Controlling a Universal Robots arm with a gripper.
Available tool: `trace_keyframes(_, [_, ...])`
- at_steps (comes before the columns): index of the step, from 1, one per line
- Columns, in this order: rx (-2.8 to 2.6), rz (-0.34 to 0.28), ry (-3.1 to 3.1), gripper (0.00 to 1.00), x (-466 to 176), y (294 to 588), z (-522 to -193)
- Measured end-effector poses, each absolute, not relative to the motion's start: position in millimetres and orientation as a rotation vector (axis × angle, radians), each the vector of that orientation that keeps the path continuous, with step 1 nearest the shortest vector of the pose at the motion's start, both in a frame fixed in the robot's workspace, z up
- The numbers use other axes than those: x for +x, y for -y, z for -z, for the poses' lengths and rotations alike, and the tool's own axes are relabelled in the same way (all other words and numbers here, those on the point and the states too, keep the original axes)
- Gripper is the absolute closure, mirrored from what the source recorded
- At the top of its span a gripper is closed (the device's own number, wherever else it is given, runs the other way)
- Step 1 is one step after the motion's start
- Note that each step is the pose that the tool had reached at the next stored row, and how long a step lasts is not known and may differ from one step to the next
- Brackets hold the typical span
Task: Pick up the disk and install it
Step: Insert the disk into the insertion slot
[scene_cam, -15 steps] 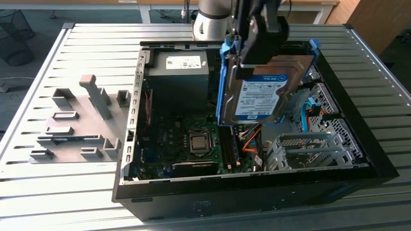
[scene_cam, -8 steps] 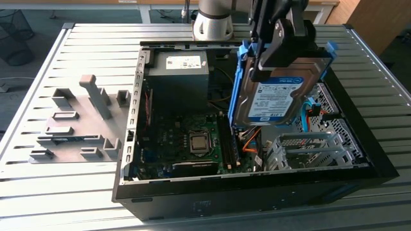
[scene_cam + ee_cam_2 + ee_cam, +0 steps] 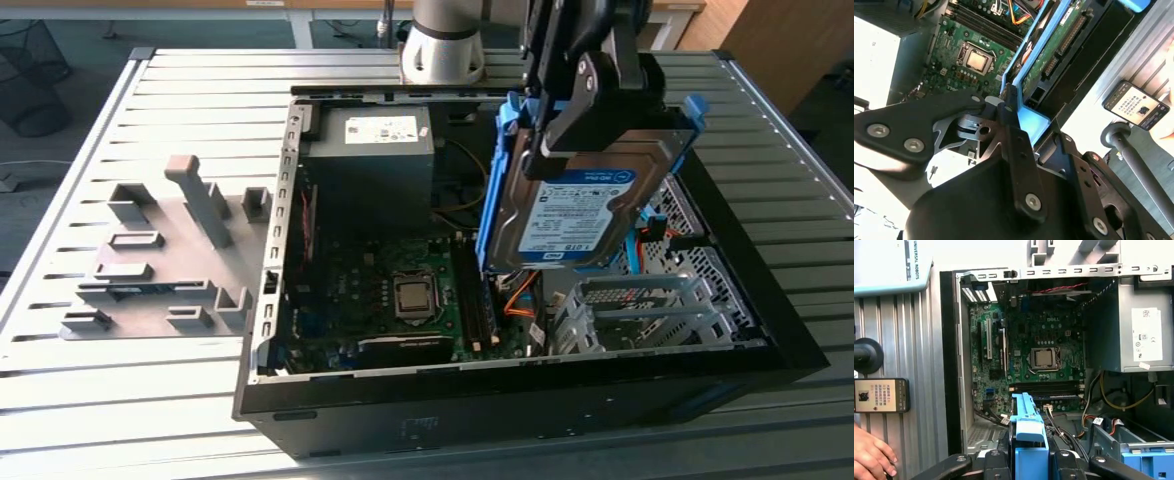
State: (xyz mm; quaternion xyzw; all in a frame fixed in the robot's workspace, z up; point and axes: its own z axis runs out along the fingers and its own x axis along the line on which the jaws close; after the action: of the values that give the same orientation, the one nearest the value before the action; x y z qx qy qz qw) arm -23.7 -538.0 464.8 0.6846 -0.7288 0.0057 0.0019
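Gripper [image 3: 594,125] is clamped on the upper edge of the disk [image 3: 577,215]. The disk hangs upright and tilted over the open computer case [image 3: 400,420], above the grey drive bay [image 3: 641,305]. Judgement: the carry needs a firm, square hold and clearance from the orange cables [image 3: 518,292].

Strong daylight is striking the ribbed grey metal tabletop [image 3: 120,400] in the exterior view and glaring in pale bands, while the open black computer case [image 3: 534,395] is lying dim inside. In both wrist views, bright patches are washing out to white beside the darker green circuit board [image 3: 946,42].
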Motion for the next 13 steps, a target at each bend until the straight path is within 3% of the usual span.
trace_keyframes(13, [2.147, -0.015, 2.286, 0.64, 11, 541, -464])
